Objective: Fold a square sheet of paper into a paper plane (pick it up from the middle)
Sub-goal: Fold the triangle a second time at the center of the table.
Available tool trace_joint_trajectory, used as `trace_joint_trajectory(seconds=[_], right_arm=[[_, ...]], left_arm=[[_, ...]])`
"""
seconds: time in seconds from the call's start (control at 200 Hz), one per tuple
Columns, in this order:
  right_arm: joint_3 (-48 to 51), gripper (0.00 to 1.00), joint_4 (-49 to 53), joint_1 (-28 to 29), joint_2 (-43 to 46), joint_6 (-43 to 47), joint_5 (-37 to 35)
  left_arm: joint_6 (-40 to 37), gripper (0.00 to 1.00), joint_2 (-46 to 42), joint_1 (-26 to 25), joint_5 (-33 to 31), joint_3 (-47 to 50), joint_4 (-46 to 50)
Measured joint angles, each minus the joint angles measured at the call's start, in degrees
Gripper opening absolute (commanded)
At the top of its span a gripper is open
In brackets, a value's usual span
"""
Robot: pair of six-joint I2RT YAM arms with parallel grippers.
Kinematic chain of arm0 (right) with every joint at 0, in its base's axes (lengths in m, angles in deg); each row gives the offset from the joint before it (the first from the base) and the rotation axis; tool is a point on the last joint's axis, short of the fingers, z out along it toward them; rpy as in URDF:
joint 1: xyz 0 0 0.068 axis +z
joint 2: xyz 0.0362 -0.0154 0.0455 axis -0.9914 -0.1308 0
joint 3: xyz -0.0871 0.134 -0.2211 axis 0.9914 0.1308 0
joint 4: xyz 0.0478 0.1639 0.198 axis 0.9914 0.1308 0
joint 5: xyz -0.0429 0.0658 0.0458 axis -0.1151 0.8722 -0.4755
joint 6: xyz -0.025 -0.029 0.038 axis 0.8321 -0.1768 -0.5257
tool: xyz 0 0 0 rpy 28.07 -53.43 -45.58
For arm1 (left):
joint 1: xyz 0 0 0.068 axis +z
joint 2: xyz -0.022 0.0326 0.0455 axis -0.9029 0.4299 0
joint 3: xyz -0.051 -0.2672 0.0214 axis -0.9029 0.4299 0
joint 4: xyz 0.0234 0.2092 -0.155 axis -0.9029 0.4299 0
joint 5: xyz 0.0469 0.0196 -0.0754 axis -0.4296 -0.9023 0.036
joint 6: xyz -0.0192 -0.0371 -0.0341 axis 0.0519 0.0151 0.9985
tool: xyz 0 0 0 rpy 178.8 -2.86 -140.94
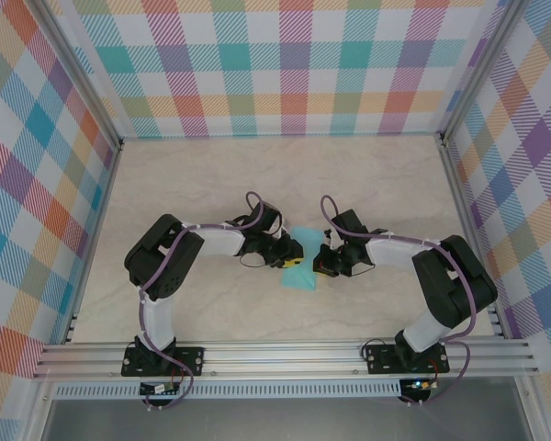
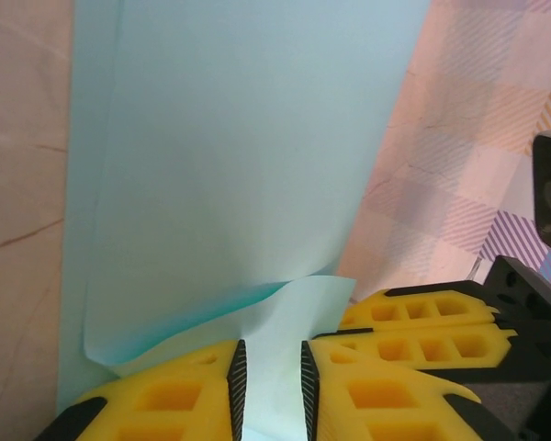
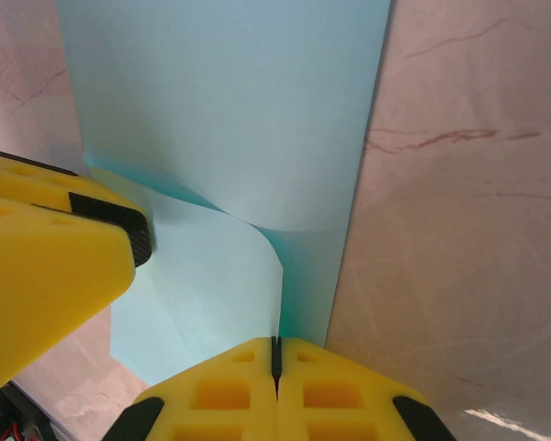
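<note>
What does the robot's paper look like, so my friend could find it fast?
Start at the pale marbled table inside the checked walls and look at its middle. Between the left end effector and the right end effector sits the square sheet of paper. It is the only light turquoise thing there, thin and plain, with one flap curling up.

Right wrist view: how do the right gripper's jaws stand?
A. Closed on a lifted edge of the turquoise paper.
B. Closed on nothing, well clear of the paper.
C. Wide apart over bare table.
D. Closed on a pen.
A: the right gripper has its jaws pressed together, and a curled-up edge of the turquoise sheet runs straight into the seam between them.
</note>
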Motion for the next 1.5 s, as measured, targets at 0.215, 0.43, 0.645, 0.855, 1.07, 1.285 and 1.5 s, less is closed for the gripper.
trace_joint_trajectory(seconds=[0.215,0.43,0.645,0.855,1.07,1.285,1.5], right_arm=[[-0.02,0.05,-0.04,0.0,-0.15,-0.13,-0.04],[-0.02,0.04,-0.04,0.0,-0.72,-0.17,-0.24],[-0.02,0.05,-0.04,0.0,-0.72,-0.17,-0.26],[-0.02,0.06,-0.02,0.0,-0.72,-0.2,-0.42],[-0.02,0.1,0.04,0.0,-0.7,-0.22,-0.59],[0.0,0.2,2.91,0.0,3.5,-0.61,-2.91],[1.33,0.1,0.81,0.0,10.51,-2.21,0.28]], left_arm=[[0.0,0.29,-0.83,0.0,0.76,0.0,-1.4],[0.0,0.29,-0.83,-0.04,1.68,0.35,-2.64],[0.0,0.29,-0.79,-0.09,2.32,0.37,-3.8],[0.0,0.27,1.27,-0.09,2.23,0.37,-3.82],[-0.26,0.26,1.68,-0.09,2.1,0.37,-3.65],[-0.68,0.26,1.68,-0.15,2.1,0.37,-3.54],[-1.29,0.26,1.68,-0.2,2.1,0.37,-3.5]])
